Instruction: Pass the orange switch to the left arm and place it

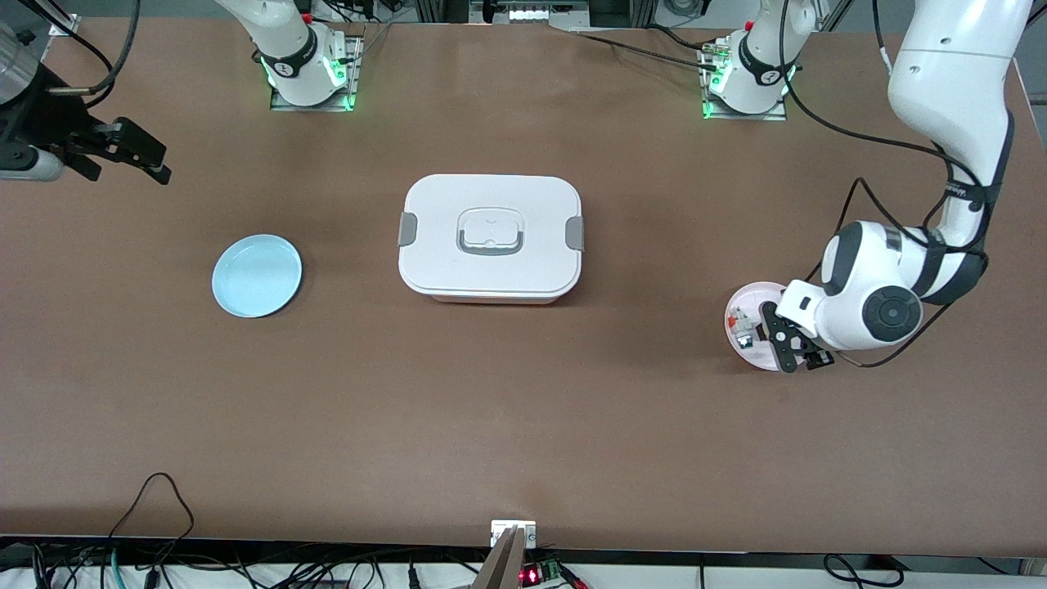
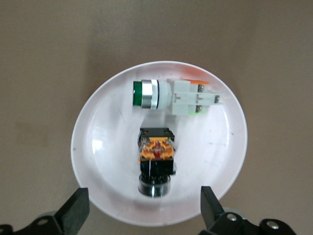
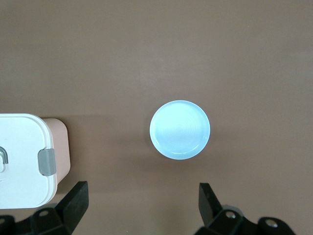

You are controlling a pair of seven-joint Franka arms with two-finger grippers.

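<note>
Left wrist view shows the left gripper (image 2: 142, 208) open over the white plate (image 2: 98, 127), where the orange switch (image 2: 156, 155) lies unheld. Toward the right arm's end from the box (image 1: 491, 237), the right gripper (image 1: 131, 151) waits open

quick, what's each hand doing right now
Left hand: open, empty, over the white plate with the orange switch.
Right hand: open, empty, waiting above the table near the blue plate.

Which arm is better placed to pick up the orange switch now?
Left. The left gripper hangs right over the white plate, jaws open, with the orange switch lying in it between them. The right gripper waits, jaws open, at the right arm's end, above the table near the blue plate.
</note>
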